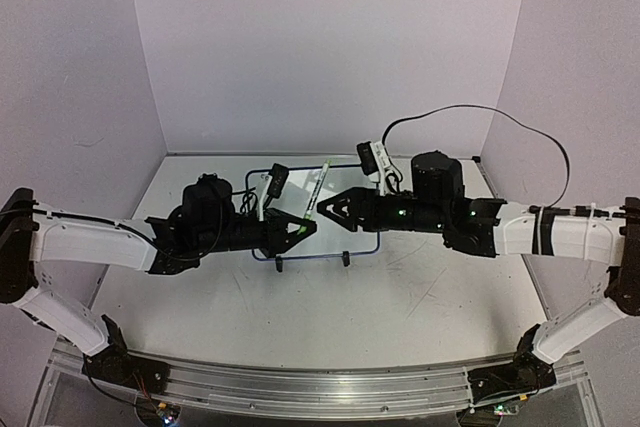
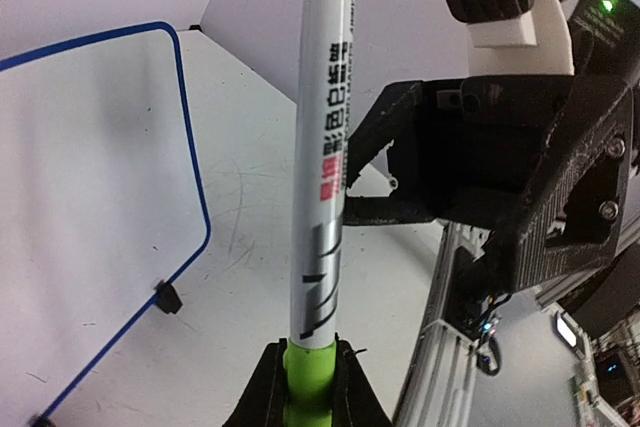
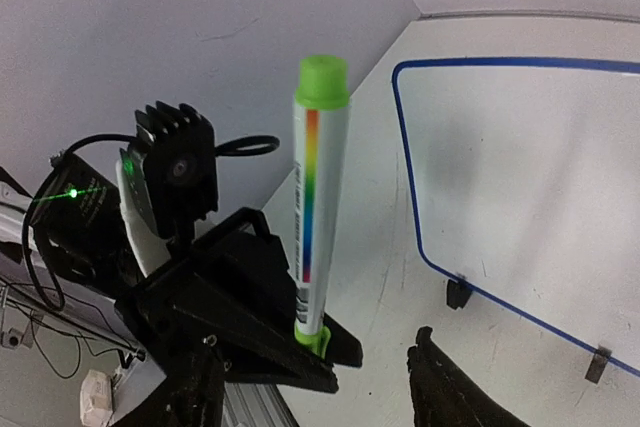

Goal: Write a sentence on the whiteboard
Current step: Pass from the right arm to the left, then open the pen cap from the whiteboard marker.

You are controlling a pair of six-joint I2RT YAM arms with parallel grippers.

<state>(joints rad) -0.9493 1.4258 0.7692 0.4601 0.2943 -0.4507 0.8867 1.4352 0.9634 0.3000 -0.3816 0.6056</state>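
On the middle of a pale, scuffed tabletop (image 1: pixel 430 297), a small rectangular white whiteboard with rounded corners and a thin dark-blue frame (image 3: pixel 520 167) stands behind two grippers that meet almost tip to tip.

Reaching in from the left, the white-shelled left arm (image 1: pixel 90 242) ends in the black two-finger left gripper (image 1: pixel 298 232). It is clenched on the lower green end of a slim white plastic marker pen (image 1: pixel 317 190) and holds it nearly upright, slightly tilted, in front of the board. The pen carries a rainbow stripe and printed characters down its barrel, and a bright green cap-like piece (image 3: pixel 322 82) sits on its top end. Both ends are green, and which one covers the tip cannot be told.

The whiteboard stands upright on the table behind the pen, with its two small black clip feet (image 3: pixel 458 293) along the bottom edge.

To the right, the black right gripper (image 1: pixel 328 210) of the white-shelled right arm (image 1: pixel 560 232) stands just beside the pen, jaws released and spread, grasping nothing. Whether a finger brushes the barrel cannot be told.

The board's surface reads blank in both wrist views. No stroke of the sentence shows, though very faint marks could escape these pictures. Having the pen in hand looks like the only step done. What appears to be left is baring the tip, bringing it to the board and writing the whole sentence.
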